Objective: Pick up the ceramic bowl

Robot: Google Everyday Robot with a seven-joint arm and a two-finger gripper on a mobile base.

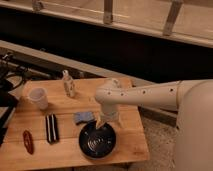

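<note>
Pale wooden planks form the worktop (127, 107), a smooth rectangular slab set before a dark wall (125, 50) with metal posts (108, 11) along the top. Speckled floor (160, 145) shows at 3 o'clock of it.

The bowl (97, 140) sits near the front edge, at about 5 o'clock from the worktop's middle. It is wide, shallow, round and glossy black, with pale rings inside.

A smooth white arm (145, 94), tube-shaped with a row of small dark dots, reaches in from 3 o'clock and bends down at a rounded joint. Its tan-tipped claw (103, 121) hangs at the bowl's 12 o'clock rim. It is apart, but whether it touches the rim cannot be told.

Just beside the bowl at 11 o'clock lies a soft-looking blue pad (83, 117). At 9 o'clock lies a flat black oblong bar (51, 128), and further out a slim red piece (28, 141). Well apart at 10 o'clock stands a small white cup (39, 97), plain and tapered. A little pale bottle (68, 83) stands upright near the back edge.
</note>
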